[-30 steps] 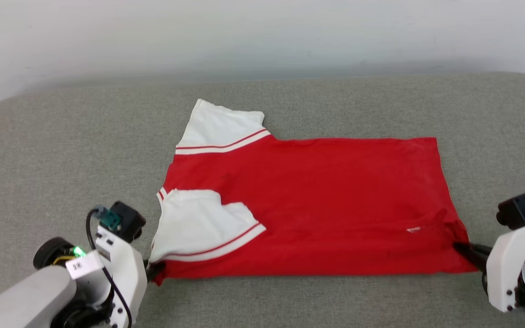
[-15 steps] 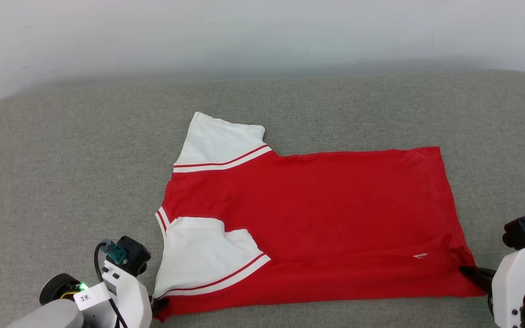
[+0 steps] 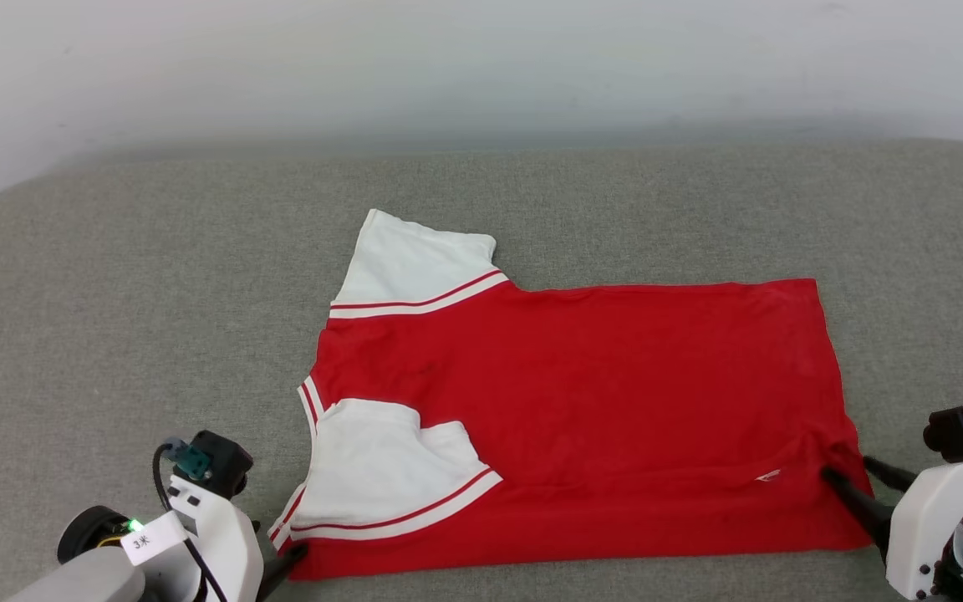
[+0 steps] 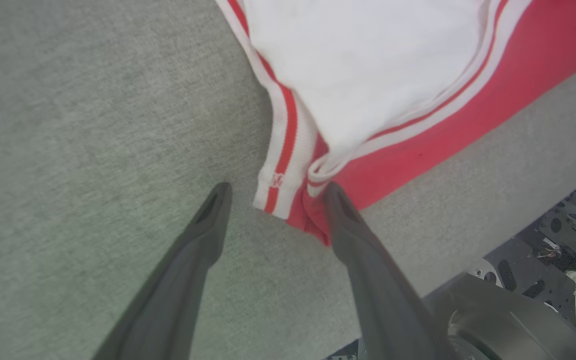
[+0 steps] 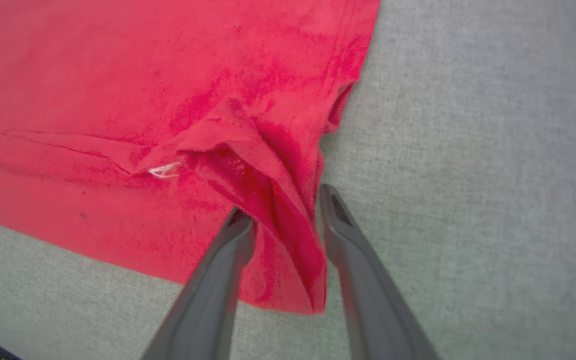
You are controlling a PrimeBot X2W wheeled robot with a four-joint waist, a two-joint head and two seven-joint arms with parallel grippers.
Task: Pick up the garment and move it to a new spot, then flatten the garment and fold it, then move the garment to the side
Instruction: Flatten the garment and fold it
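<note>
Both now released: left gripper point(image 4: 276, 186), right gripper point(image 5: 284, 200), fingers spread at near corners of garment point(image 3: 582, 393).
Flattening step apparently ending; next move likely calls for regrasping to fold.

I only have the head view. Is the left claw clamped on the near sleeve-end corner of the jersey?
Observer: No. The left wrist view shows the left claw open, with the end of the garment's striped trim lying loose between its fingers.
Operator: Is it touching the cloth at all?
Observer: One finger appears to rest against the red corner. The other sits on the bare grey surface.
Operator: And the right claw?
Observer: It is open too. In the right wrist view the right claw straddles a raised fold of red cloth by the hem corner without pinching it.
</note>
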